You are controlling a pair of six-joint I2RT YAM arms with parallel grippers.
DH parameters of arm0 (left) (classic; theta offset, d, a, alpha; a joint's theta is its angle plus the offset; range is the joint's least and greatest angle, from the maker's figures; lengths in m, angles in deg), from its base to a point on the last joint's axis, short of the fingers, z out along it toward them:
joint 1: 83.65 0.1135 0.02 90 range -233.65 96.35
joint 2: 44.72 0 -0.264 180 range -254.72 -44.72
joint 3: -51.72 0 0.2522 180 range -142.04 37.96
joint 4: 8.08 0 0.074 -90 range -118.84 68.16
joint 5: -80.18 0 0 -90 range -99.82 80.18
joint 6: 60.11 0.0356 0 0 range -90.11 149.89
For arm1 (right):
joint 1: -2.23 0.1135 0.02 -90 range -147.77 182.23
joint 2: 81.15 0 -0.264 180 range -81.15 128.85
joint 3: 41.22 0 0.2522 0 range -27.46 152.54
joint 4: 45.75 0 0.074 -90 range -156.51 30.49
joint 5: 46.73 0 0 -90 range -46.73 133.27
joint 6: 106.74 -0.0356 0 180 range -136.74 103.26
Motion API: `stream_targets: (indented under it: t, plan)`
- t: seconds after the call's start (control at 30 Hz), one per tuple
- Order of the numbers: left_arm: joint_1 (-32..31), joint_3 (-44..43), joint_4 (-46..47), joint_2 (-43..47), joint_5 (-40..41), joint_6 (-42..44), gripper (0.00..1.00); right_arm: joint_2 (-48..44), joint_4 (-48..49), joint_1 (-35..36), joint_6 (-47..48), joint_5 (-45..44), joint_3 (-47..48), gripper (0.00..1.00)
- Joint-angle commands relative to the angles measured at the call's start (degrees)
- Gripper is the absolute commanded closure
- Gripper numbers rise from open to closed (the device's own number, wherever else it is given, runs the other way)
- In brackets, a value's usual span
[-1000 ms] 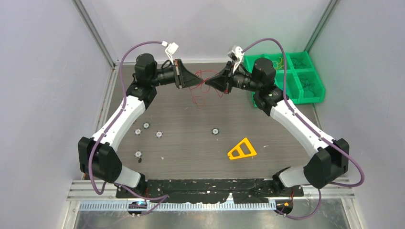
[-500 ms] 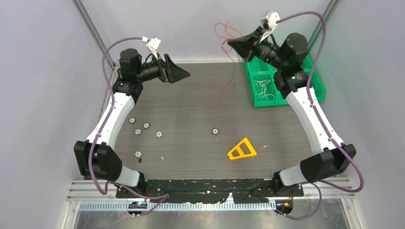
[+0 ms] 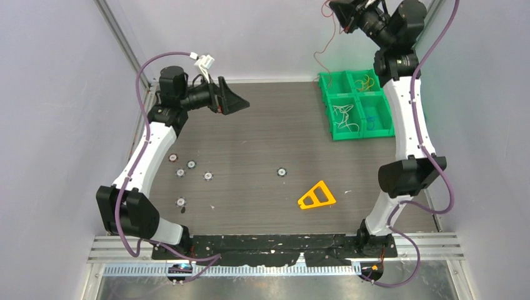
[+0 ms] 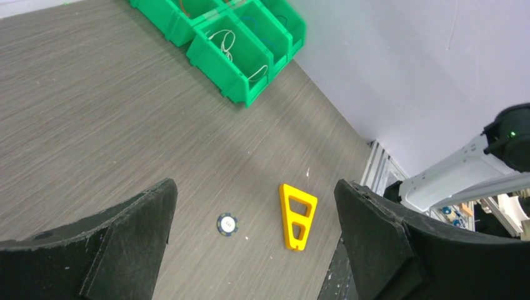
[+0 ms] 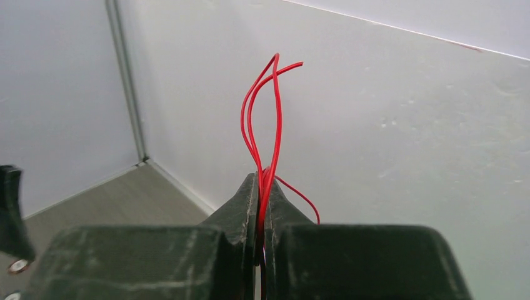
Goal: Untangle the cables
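My right gripper (image 3: 342, 9) is raised high at the back right, in front of the wall, and is shut on a thin red cable (image 5: 270, 125). Strands of it stick up past the fingertips (image 5: 249, 194). In the top view the red cable (image 3: 329, 37) dangles from the gripper toward the green bin (image 3: 362, 133). My left gripper (image 3: 240, 103) hovers over the table's back left, open, with nothing between its fingers (image 4: 134, 225). A white cable (image 3: 342, 115), a yellow-orange one (image 3: 365, 81) and a blue one (image 3: 372, 119) lie in separate bin compartments.
A yellow triangular piece (image 3: 316, 195) lies front right of centre. Poker chips are scattered on the table: one mid-table (image 3: 282, 171), several at the left (image 3: 190, 165). The green bin (image 4: 219, 69) stands at the back right. Walls close in on three sides.
The left gripper opened, let go of the red cable and drew back left. The right arm swung up and back right, lifting the red cable higher.
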State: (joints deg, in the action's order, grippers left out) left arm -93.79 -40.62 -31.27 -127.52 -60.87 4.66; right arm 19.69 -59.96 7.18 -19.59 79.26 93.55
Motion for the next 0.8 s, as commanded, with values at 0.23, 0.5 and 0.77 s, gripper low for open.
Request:
stream_targets:
  t: [0.23, 0.5, 0.77]
  plan:
    - [0.2, -2.6, -4.7, -1.4, 1.3, 4.7, 0.01, 13.0, 3.4, -4.1, 5.1, -7.6, 15.1, 0.95]
    - [0.8, -5.3, -7.3, -3.7, 1.4, 6.3, 0.0, 19.1, 6.4, -6.1, 6.8, -8.4, 12.8, 0.95]
    - [1.4, -6.4, -10.4, -4.7, 2.1, 8.1, 0.0, 26.4, 10.4, -6.1, 6.2, -9.2, 11.0, 0.95]
